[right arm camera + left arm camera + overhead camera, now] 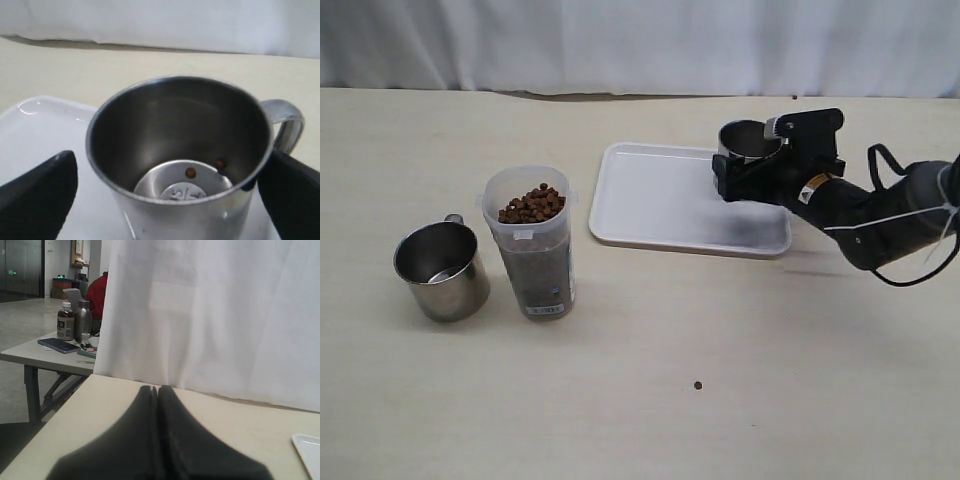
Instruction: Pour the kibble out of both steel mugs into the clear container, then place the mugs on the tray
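as kibble (pixel 531 203) fills clear container (pixel 536 268), mug (pixel 180 145) on tray (pixel 650 200) nearly empty

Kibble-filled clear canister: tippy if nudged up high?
Likely heavy and top-loaded: the tall frosted plastic canister is narrow, with brown kibble heaped to its rim. A high push may tip and spill it; a low one probably slides it.
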Action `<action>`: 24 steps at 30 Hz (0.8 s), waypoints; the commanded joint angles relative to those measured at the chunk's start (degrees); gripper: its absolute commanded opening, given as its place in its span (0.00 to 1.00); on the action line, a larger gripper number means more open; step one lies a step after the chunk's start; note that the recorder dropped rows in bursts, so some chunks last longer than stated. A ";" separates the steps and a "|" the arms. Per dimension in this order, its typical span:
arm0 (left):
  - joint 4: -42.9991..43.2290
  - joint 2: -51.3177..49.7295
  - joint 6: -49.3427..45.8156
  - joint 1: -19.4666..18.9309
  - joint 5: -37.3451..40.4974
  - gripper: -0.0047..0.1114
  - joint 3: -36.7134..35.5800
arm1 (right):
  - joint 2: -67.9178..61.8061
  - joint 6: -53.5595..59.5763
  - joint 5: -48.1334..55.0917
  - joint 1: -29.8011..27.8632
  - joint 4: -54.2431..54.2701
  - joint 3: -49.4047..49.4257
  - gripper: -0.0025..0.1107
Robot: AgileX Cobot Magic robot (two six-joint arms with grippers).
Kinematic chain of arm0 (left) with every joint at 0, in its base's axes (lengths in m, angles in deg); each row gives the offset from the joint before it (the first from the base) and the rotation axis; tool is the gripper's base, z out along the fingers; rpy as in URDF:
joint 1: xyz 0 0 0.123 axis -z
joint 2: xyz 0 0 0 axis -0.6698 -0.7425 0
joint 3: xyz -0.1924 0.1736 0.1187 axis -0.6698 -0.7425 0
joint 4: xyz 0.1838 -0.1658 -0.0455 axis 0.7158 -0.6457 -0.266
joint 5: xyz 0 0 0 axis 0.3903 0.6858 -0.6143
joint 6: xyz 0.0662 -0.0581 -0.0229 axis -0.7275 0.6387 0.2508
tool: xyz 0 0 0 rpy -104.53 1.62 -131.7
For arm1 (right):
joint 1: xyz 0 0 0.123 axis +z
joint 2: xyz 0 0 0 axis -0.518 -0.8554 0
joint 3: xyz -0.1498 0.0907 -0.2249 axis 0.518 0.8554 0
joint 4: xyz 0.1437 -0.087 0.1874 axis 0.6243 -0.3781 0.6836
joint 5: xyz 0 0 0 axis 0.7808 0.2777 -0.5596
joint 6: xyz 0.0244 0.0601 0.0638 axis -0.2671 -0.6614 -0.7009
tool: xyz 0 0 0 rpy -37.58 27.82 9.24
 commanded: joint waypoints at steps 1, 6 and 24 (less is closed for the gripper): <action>0.03 0.14 0.45 0.09 0.26 0.04 -0.14 | 3.02 -0.20 0.22 0.02 -0.59 3.72 0.90; 0.03 0.14 0.45 0.09 0.26 0.04 -0.14 | 8.03 -0.20 3.25 0.02 -0.59 8.94 0.89; 0.03 0.14 0.45 0.09 0.14 0.04 -0.14 | 72.89 -9.52 12.99 0.03 -5.74 48.38 0.07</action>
